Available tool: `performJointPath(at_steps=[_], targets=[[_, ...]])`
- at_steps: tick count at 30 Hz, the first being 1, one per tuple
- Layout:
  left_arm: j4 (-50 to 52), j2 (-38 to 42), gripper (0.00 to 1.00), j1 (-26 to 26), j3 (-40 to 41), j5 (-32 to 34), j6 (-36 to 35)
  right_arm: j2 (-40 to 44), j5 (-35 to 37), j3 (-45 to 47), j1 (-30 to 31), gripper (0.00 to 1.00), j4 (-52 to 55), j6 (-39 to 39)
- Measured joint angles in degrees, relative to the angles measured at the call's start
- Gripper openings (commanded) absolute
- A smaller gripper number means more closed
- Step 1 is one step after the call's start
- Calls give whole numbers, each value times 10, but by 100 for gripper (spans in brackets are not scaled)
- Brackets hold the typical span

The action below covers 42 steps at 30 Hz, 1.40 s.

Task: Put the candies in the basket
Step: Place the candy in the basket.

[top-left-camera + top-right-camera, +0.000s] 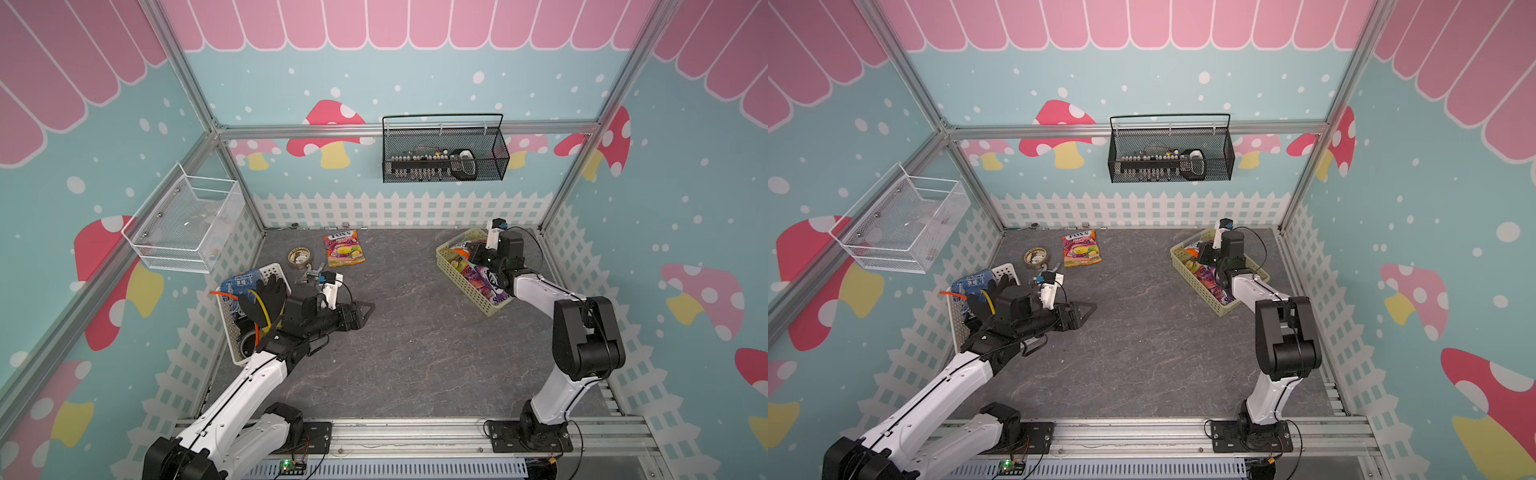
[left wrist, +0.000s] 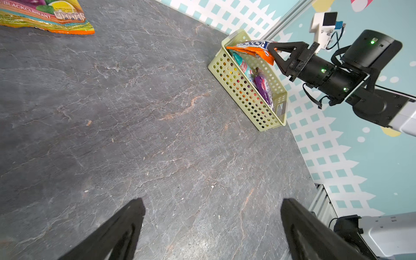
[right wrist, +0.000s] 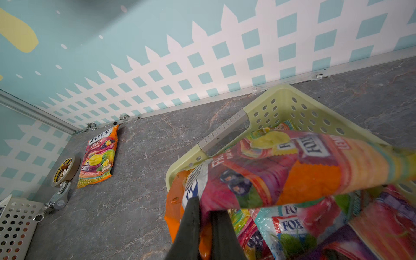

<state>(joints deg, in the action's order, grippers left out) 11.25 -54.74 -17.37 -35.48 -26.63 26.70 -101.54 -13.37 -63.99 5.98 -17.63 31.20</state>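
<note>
On the left, the white basket [image 1: 232,320] sits by the wall, stuffed with a glove and odds and ends, and the left gripper [image 1: 365,309] hangs over bare table [image 1: 415,353] beside it, jaws spread wide with nothing between them. Behind it, near the back wall, one candy bag [image 1: 344,248] lies flat beside a tape roll [image 1: 300,257], well apart from both sets of jaws. Across to the right: the yellow-green basket [image 1: 469,286] stands near the back wall, with several bags [image 2: 262,90] inside it. The right gripper [image 2: 273,53] is over the basket's far end, jaws pinched narrow on the edge of an orange bag [image 3: 292,171], which hangs from them above the bags in the basket.
</note>
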Motion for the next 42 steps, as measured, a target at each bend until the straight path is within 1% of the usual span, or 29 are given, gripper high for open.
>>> performJointPath(at_steps=[10, 14, 20, 24, 29, 35, 39, 42], targets=[[3, 4, 99, 0, 0, 0, -2, -38, -6, -14, -13, 0, -25, 6], [4, 4, 99, 0, 0, 0, -2, -42, -10, -9, -21, 1, -27, 8], [5, 4, 99, 0, 0, 1, -2, -42, -12, 23, -30, 14, -38, 9], [5, 1, 99, 0, 0, 2, -2, -38, -11, 55, -31, 30, -47, 12], [5, -2, 99, 1, 0, 5, -2, -23, -12, 71, -32, 41, -47, 17], [5, -3, 99, 7, 0, 18, -2, 38, -8, 108, -33, 55, -46, 21], [6, -3, 99, 14, 0, 33, -1, 89, -3, 127, -33, 63, -25, 18], [6, -5, 99, 32, 0, 49, -1, 132, -3, 142, -32, 69, -3, 14]])
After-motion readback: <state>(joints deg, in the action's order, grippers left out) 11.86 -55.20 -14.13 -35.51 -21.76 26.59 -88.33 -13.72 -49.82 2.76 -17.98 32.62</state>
